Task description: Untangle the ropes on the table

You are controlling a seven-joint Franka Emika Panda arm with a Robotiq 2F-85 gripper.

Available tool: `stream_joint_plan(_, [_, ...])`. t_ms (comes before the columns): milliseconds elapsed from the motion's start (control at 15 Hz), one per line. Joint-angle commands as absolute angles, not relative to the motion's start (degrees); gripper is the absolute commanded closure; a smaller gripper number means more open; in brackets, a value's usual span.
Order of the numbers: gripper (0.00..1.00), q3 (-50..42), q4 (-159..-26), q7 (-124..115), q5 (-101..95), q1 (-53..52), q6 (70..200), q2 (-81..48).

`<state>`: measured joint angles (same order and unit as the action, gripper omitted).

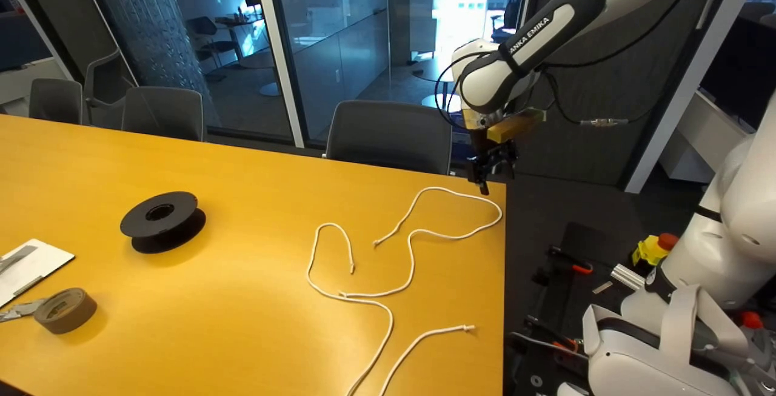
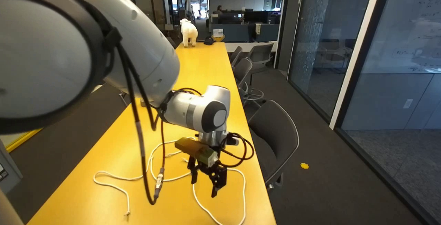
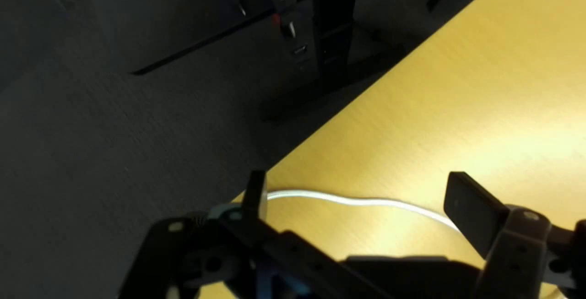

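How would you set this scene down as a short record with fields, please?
Task items: thin cream-white ropes, lying in loose wavy curves
Surface: long flat mustard-yellow table
Robot: black fingers, open, above the table near its edge
Held: nothing
Wrist view: a rope strand shows through the gap
Also on table: black round spool, brown tape roll

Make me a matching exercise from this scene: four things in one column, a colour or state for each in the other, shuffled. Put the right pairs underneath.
Things
1. spool
2. tape
3. ropes
4. gripper

Colours and states
A. brownish, ring-shaped
B. jaws spread, gripping nothing
C. black, resting on the table
D. white, lying in loose curves

Right pairs: 1-C; 2-A; 3-D; 4-B
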<state>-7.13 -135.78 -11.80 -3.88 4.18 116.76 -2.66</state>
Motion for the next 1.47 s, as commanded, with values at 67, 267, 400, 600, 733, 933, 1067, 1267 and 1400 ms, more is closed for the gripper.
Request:
stream_joint_plan(67, [0.00, -2.6, -144.9, -13.5, -4.6, 1.6, 111.4, 14.4])
stream_joint_plan(267, [0.00, 0.4, -147.6, -15.7, -3.6, 0.8, 106.4, 23.6])
stream_joint_plan(400, [0.00, 2.3, -148.9, -16.7, -4.0, 0.5, 104.0, 30.0])
stream_joint_plan(600, [0.00, 4.4, -151.6, -16.8, -4.7, 0.5, 105.4, 39.6])
stream_joint_plan(733, [0.00, 5.4, -152.9, -16.5, -4.1, 0.2, 106.0, 44.4])
stream_joint_plan(933, [0.00, 5.9, -153.7, -15.9, -3.2, 0.1, 105.8, 48.9])
stream_joint_plan(1067, [0.00, 5.8, -154.5, -15.6, -2.9, 0.2, 106.2, 51.1])
stream_joint_plan(1267, [0.00, 5.1, -155.7, -14.3, -1.8, -0.1, 108.4, 51.7])
stream_joint_plan(1400, [0.00, 5.9, -154.4, -15.2, -2.3, 1.0, 106.9, 50.1])
